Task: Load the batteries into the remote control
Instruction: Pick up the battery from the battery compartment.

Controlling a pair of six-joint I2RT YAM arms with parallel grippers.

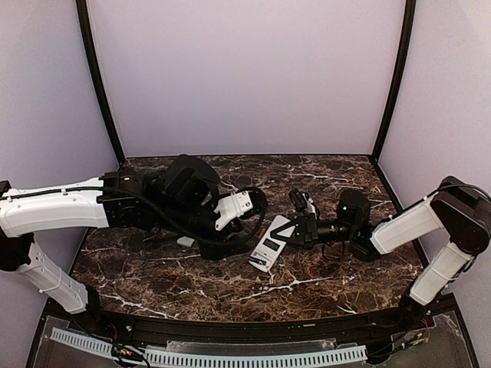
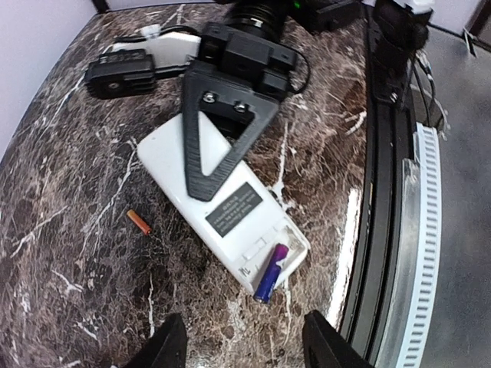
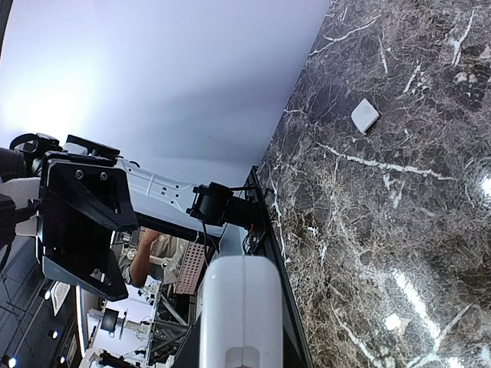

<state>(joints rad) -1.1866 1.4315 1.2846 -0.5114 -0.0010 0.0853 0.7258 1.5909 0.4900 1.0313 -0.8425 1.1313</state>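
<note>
Dark blue-purple battery (image 2: 269, 277) tilted at the near end of the remote control (image 2: 257, 245), 1 end inside the open bay, the other poking just past the remote's end edge. Orange battery (image 2: 139, 222) flat on the marble table (image 2: 69, 253), off to one side of the remote, near it but not touching. Remote control itself held white back up above the table, dark label (image 2: 239, 208) showing, between the 2 arms in the top view. Left gripper (image 2: 244, 343) held over the bay end, its 2 fingers (image 2: 167, 349) spread wide and touching neither battery nor remote. Blue-purple battery in line with the gap between them, orange battery out beyond 1 finger's side. Right gripper (image 1: 295, 230) at the remote's far end, 1 triangular finger (image 2: 230, 100) laid across the white back, tip just short of the label. From the right wrist, no strip of background between that finger and the remote's white end. Pinching the remote, not merely resting on it. Both batteries well apart from the right gripper's fingers. Farther off on the table, a small white square piece (image 3: 365, 116), lying alone.
</note>
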